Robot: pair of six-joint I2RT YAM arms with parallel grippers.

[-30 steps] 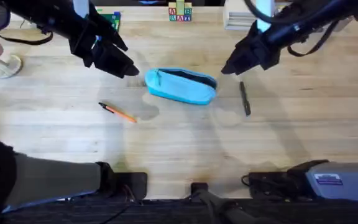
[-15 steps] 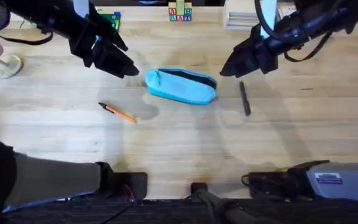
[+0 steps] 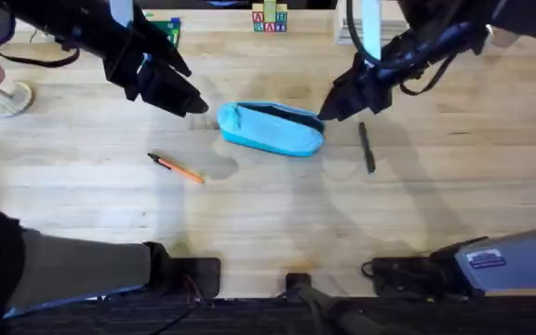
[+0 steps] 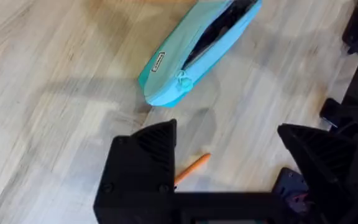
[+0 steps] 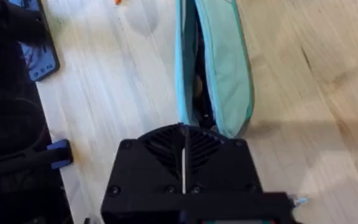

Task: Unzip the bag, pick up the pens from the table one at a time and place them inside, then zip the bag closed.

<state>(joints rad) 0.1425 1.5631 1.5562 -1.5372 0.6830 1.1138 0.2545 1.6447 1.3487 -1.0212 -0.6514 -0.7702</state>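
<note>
The light-blue bag lies mid-table with its zipper open and the dark interior showing. Its small pull tab hangs at the end nearer my left gripper. My left gripper hovers just left of the bag, fingers spread wide and empty. My right gripper is at the bag's right end, its fingers pressed together above the fabric with nothing seen between them. The orange pen lies on the table to the front left of the bag. The black pen lies to the bag's right.
Lettered toy blocks and a green item sit at the far edge. A stack of white things is at the back right, and a pale round object at the far left. Bare wood runs in front of the bag.
My right gripper has moved left and slightly nearer, ending at the bag's right end. The left arm, the bag and both pens have stayed put.
</note>
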